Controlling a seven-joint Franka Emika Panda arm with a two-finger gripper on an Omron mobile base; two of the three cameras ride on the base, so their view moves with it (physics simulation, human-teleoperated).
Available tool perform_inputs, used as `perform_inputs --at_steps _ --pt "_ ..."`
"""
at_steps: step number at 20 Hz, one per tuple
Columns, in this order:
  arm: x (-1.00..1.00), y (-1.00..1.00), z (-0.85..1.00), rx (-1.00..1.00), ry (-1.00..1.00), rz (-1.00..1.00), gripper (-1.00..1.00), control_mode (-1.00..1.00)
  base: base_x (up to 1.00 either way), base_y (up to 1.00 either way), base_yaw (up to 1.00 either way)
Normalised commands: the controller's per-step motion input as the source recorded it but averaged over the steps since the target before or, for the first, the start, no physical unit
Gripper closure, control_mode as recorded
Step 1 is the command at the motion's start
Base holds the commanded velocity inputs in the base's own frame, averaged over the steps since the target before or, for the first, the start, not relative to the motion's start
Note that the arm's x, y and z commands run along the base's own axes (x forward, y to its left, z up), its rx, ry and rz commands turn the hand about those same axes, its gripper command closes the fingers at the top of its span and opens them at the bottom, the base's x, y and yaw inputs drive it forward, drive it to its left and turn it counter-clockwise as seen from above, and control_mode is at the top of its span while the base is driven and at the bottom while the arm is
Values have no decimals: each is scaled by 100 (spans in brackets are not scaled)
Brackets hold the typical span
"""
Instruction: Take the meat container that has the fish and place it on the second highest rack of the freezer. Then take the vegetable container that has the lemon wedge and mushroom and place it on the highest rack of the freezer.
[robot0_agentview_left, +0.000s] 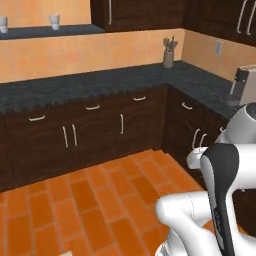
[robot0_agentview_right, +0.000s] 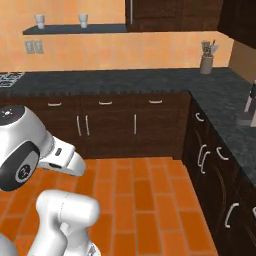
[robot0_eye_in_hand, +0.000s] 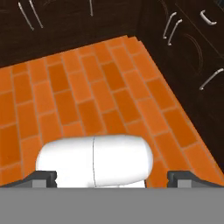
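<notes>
My gripper (robot0_eye_in_hand: 113, 177) points down at the orange tiled floor (robot0_eye_in_hand: 87, 100), with one dark fingertip (robot0_eye_in_hand: 43, 176) at each lower corner of the hand view. The jaws stand wide open with nothing between them. The folded white arm (robot0_agentview_left: 220, 185) rises in front of the corner cabinets. The meat container, the vegetable container and the freezer are out of view.
A dark L-shaped counter (robot0_agentview_left: 100, 82) runs over dark cabinets (robot0_agentview_left: 90, 130) along the back and right walls. On it stand a utensil holder (robot0_agentview_right: 206, 62) and a coffee machine (robot0_agentview_left: 242, 85). A shelf with cups (robot0_agentview_right: 75, 27) hangs above. Open floor (robot0_agentview_right: 140, 190) lies ahead.
</notes>
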Motion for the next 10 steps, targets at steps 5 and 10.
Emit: perform_inputs --at_steps 5,10 --pt "0 0 0 0 0 0 -100 100 100 -55 -40" --pt "0 0 0 0 0 0 -100 100 87 -51 -51"
